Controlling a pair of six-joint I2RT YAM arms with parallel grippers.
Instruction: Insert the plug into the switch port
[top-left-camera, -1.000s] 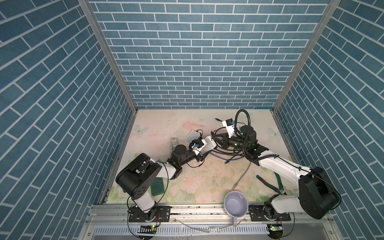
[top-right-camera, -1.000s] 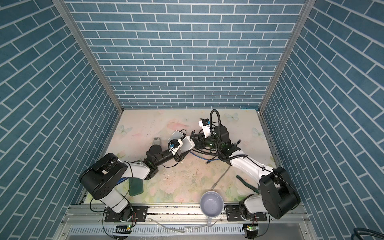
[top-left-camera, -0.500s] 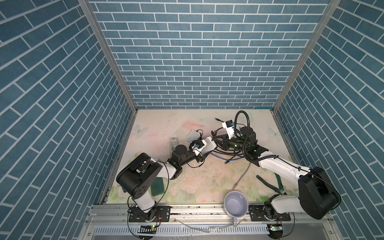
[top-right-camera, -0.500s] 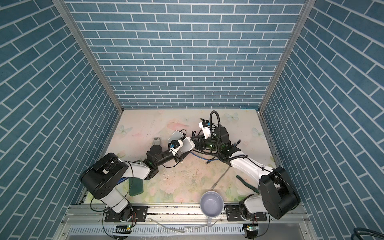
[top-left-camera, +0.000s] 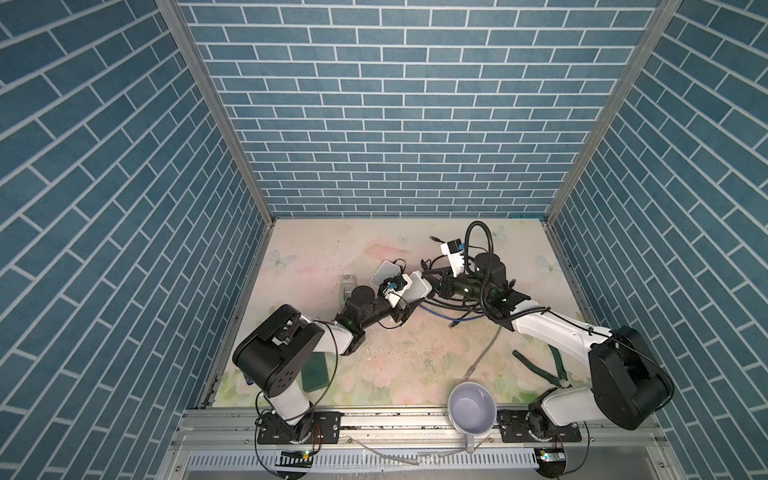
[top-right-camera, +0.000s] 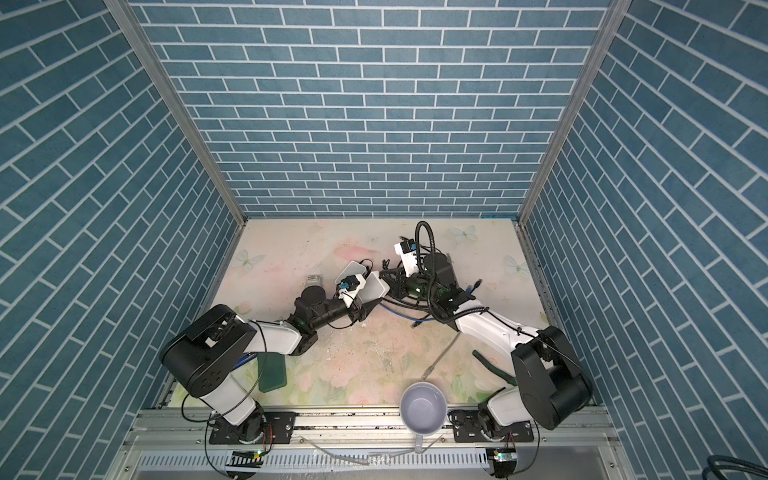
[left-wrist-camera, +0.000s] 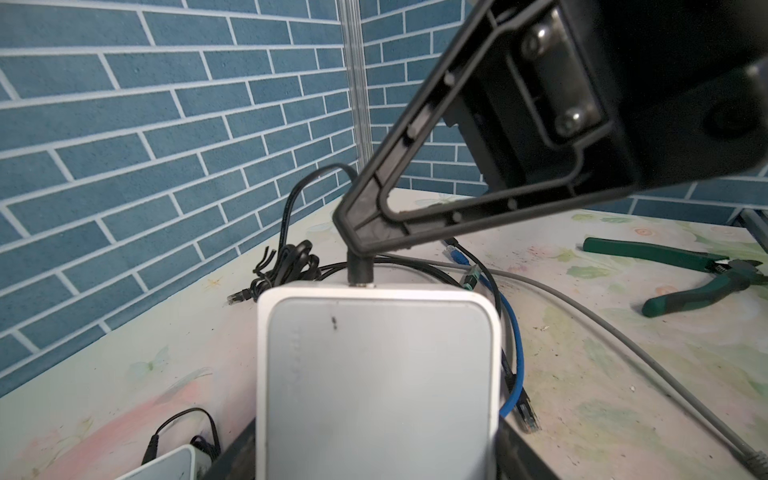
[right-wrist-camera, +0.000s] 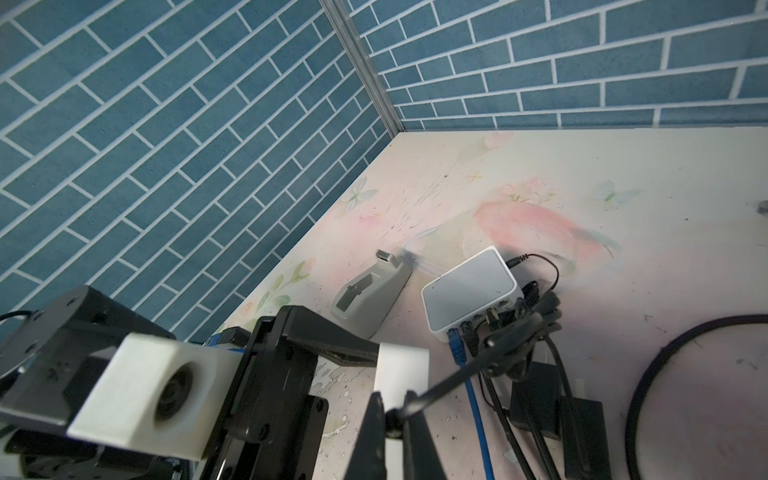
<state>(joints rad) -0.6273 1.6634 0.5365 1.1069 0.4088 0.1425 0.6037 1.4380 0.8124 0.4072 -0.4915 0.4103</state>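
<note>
White plastic fills the foreground: the switch (left-wrist-camera: 376, 374) sits clamped across its width in the left gripper (left-wrist-camera: 374, 449). At its far edge the black plug (left-wrist-camera: 360, 270) stands against the port (left-wrist-camera: 361, 286), pinched in the closed right gripper (right-wrist-camera: 395, 415) (a sliver of metal shows, so it looks only partly seated). Beyond lies a tangle of cables (left-wrist-camera: 286, 262). A push off the port's line could jam the plug or shove the switch back through its hold; a lead snagged in that tangle could drag it askew.
</note>
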